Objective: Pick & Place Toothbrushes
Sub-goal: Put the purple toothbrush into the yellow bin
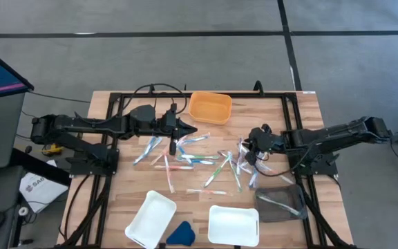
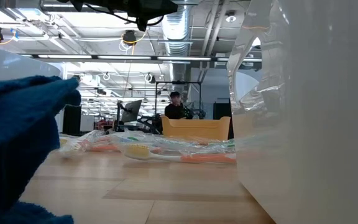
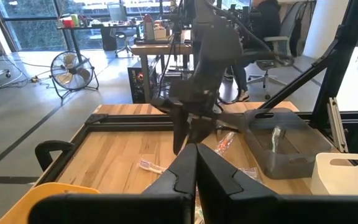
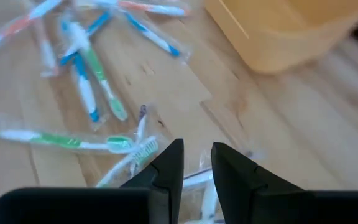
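Toothbrushes [image 1: 197, 160]: wrapped in clear sleeves, blue, green, orange and white, lying flat, scattered criss-cross over mid-table, well clear of its edges.

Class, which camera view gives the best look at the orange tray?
The high view: the whole orange tray shows from above, empty, at the table's far edge. The low view shows one side wall; the wrist views catch only part of it.

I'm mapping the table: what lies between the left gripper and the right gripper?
In the high view, the scattered toothbrushes lie on the wood between the left gripper and the right gripper.
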`<state>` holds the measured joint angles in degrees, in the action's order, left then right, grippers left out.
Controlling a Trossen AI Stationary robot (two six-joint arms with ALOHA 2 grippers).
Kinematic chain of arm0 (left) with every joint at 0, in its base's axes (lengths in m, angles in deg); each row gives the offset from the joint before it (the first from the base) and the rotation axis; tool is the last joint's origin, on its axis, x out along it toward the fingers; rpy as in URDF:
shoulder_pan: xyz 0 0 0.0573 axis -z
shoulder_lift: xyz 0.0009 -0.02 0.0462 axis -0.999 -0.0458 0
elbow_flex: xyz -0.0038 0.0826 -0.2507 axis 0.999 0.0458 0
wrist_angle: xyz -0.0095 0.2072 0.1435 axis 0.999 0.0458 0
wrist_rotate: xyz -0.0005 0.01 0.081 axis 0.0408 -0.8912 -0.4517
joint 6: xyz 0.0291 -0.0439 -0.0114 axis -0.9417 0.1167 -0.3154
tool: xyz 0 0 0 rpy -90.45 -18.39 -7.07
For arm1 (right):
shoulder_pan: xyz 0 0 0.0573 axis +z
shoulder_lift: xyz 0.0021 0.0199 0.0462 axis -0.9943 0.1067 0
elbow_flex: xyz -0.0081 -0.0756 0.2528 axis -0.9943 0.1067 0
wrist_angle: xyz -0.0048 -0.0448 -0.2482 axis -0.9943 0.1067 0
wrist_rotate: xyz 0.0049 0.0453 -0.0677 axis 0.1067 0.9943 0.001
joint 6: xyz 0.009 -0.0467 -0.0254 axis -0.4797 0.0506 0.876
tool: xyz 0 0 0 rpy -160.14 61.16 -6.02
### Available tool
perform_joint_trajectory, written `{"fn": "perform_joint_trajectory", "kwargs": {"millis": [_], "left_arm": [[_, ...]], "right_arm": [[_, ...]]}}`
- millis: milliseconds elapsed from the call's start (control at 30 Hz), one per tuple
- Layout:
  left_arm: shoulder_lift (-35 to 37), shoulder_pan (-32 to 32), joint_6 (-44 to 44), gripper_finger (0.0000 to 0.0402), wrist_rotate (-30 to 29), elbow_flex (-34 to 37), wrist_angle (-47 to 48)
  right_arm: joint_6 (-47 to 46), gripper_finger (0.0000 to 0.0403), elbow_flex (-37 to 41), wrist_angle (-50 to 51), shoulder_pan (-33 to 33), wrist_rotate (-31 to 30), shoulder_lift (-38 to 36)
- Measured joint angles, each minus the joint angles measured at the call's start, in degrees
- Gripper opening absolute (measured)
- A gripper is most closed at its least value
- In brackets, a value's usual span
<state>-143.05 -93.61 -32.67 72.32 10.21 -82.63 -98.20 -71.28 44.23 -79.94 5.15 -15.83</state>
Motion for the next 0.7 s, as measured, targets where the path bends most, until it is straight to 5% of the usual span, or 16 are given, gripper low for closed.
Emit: {"fn": "perform_joint_trajectory", "kwargs": {"millis": [700], "left_arm": [[0.00,0.00,0.00,0.0003,0.00,0.00,0.02]], "right_arm": [[-25.27,0.0075,-0.02,13.97,-9.23,2.93,10.44]]}}
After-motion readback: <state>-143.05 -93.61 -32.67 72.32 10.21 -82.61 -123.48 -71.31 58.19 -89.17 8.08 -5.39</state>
